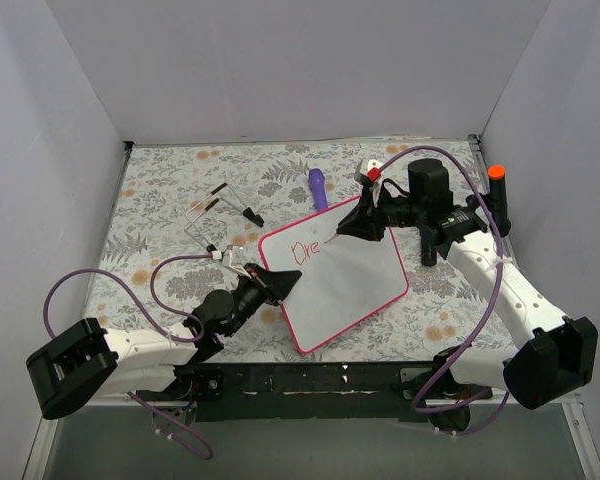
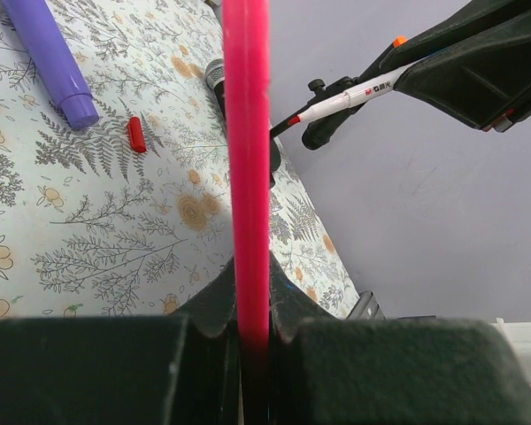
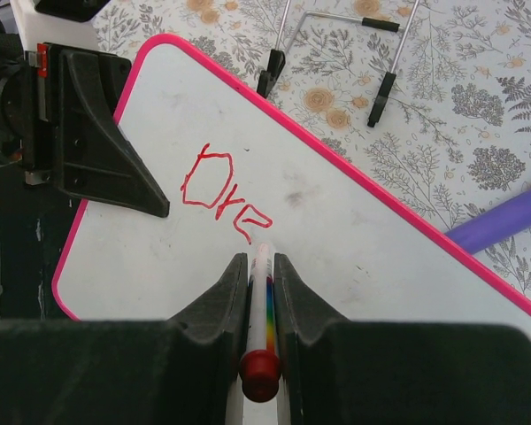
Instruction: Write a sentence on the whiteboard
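Note:
The whiteboard [image 1: 345, 285] with its pink-red frame is held up tilted above the floral cloth. The sentence [image 1: 306, 250] reads only "Dre" in red near the board's upper left; it also shows in the right wrist view [image 3: 223, 193]. My right gripper [image 1: 358, 228] is shut on a white marker [image 3: 264, 283], whose tip touches the board [image 3: 354, 230] just after the "e". My left gripper [image 1: 285, 283] is shut on the board's left frame edge [image 2: 248, 177]. The marker also shows in the left wrist view [image 2: 354, 96].
A purple pen-like stick [image 1: 318, 187] lies behind the board, also in the left wrist view [image 2: 49, 62]. A wire stand [image 1: 220, 210] lies at back left. A small red cap [image 2: 136, 134] rests on the cloth. An orange-tipped black post [image 1: 496, 185] stands at right. White walls enclose the table.

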### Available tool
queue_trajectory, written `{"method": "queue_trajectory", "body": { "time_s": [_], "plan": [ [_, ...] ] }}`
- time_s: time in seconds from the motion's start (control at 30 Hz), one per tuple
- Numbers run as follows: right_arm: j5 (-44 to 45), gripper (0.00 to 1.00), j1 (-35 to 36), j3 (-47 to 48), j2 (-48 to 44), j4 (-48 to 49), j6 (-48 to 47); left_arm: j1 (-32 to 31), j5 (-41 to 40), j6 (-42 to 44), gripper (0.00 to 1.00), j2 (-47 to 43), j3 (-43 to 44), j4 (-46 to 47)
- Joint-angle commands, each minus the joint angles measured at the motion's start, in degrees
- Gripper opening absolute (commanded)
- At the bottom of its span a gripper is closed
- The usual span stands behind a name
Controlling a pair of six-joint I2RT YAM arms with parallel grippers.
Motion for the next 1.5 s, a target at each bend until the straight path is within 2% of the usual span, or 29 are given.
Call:
{"method": "queue_trajectory", "body": {
  "time_s": [0.0,1.47],
  "plan": [
    [-1.29,0.01,-0.69,1.62,-0.98,0.91,-0.77,-0.09,0.43,-0.16,0.00,-2.71,0.76,6.61],
    [-4.98,0.01,-1.13,3.12,0.95,0.11,-2.36,-0.09,1.14,-0.34,0.00,-3.86,1.11,5.82]
  ]
}}
